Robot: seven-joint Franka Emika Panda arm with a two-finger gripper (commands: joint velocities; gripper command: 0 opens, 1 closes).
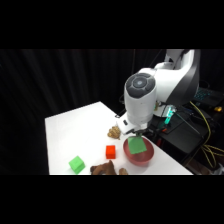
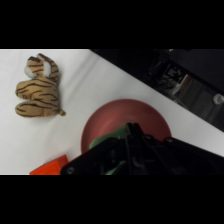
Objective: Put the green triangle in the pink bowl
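**Green triangle over the pink bowl**

Side view: the end effector (image 1: 136, 133) hangs over the pink bowl (image 1: 138, 156) on the table (image 1: 75, 130), the green triangle (image 1: 135, 145) just beneath it, inside the bowl's rim. The end effector grips it.

Wrist view: green (image 2: 111, 137) shows behind the black linkage, above the bowl (image 2: 125, 117); a toy tiger (image 2: 39, 87) lies well apart.

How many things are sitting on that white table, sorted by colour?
Green: 2, the green triangle over the pink bowl and a light-green cube
Red: 1, a cube
Pink: 1, the pink bowl
Brown or striped toys: 2, a tiger and a brown toy
Total: 6
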